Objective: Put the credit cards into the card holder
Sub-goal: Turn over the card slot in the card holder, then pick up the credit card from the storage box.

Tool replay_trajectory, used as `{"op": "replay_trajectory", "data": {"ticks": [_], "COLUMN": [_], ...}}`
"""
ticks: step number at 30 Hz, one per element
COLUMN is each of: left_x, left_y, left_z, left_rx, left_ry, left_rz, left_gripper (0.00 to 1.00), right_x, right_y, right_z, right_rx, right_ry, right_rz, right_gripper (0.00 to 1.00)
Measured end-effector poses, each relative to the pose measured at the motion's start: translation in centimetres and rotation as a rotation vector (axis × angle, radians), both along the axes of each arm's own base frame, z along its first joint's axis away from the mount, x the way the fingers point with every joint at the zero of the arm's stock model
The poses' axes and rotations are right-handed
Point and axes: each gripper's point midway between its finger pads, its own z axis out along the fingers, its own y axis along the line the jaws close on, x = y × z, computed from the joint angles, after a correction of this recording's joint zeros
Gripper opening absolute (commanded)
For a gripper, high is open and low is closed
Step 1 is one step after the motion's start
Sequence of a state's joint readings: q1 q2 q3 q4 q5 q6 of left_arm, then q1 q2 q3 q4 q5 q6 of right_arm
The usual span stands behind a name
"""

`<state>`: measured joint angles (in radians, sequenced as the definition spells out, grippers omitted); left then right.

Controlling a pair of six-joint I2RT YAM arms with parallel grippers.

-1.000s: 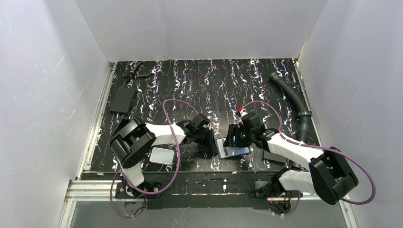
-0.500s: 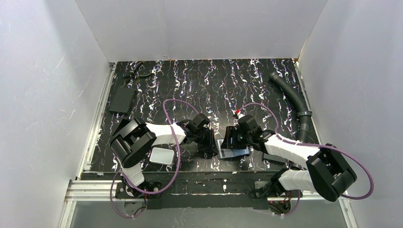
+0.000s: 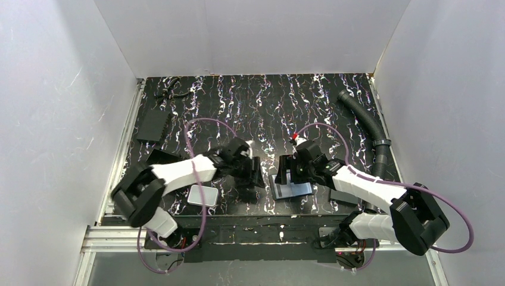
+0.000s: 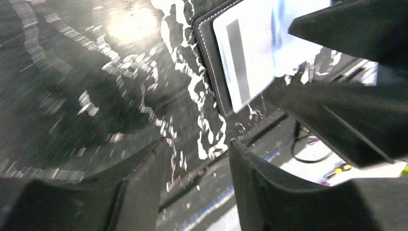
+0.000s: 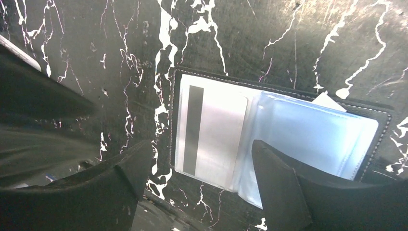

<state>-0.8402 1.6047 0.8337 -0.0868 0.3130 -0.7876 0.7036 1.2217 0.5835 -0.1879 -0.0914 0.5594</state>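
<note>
Right wrist view gives you the clearest read: your right gripper (image 5: 199,149) stands wide apart with nothing clamped between its fingers. Just ahead of its fingertips, the card holder (image 5: 380,130) lies open and flat on the marbled table (image 5: 288,38). One credit card (image 5: 216,130), with a dark stripe along its outer edge, sits under the clear pocket on one half. One fingertip (image 5: 269,163) overlaps the near edge of the bluish pockets, though you cannot tell whether it presses on them. A pale corner (image 5: 329,101) pokes out at the holder's far edge. Your left gripper (image 4: 197,149) is likewise parted and empty. It hangs over bare table, with the holder ahead and to its right, apart from its fingers. Seen in the top external view, the right gripper is over the holder, the left one is to the left of it, and a white slab (image 3: 202,195) lies to the left of the left gripper, beside that arm.
</note>
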Motion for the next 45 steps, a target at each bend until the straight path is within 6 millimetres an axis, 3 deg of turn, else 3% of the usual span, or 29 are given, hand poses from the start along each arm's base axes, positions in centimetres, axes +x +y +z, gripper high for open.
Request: {"op": "replay_trajectory", "data": {"ticks": [4,8,10,14,17,22,25,31,39,45], "left_x": [1.3,2.2,2.1,2.2,2.7,3.6,3.4,4.2,5.2,5.3], "left_y": [4.1,10.2,13.1,18.6,22.0,28.4,30.1,30.8,29.9,29.8], "left_z": [5.7,11.9,13.8,15.5,15.0,12.1,11.5,10.2,6.6,3.8], "left_rx": [-0.05,-0.04,0.01,0.157,0.271,0.522,0.583,0.607,0.567,0.555], "left_ry": [-0.096,-0.244,-0.299,-0.338,-0.3,-0.225,-0.227,-0.205,-0.091,-0.006], "left_rz": [0.052,0.125,0.157,0.25,0.301,0.338,0.307,0.207,0.097,0.069], "left_gripper": [0.74,0.9,0.98,0.98,0.98,0.98,0.98,0.98,0.96,0.96], "right_x": [0.1,-0.5,-1.0,-0.9,-0.1,1.9,3.0,3.4,1.5,1.3], "right_y": [-0.3,-0.6,-0.6,0.2,1.2,3.1,3.9,4.3,6.1,6.2], "right_z": [0.3,-0.2,-0.8,-1.1,-0.9,0.3,1.5,2.2,2.5,2.5], "right_rx": [-0.021,-0.021,-0.013,0.024,0.047,0.065,0.101,0.146,0.158,0.154], "right_ry": [-0.018,-0.014,-0.001,-0.001,-0.01,-0.054,-0.083,-0.091,-0.092,-0.099], "right_rz": [0.018,0.034,0.044,0.059,0.071,0.102,0.128,0.174,0.279,0.296], "right_gripper": [0.86,0.87,0.87,0.88,0.9,0.92,0.92,0.92,0.92,0.92]}}
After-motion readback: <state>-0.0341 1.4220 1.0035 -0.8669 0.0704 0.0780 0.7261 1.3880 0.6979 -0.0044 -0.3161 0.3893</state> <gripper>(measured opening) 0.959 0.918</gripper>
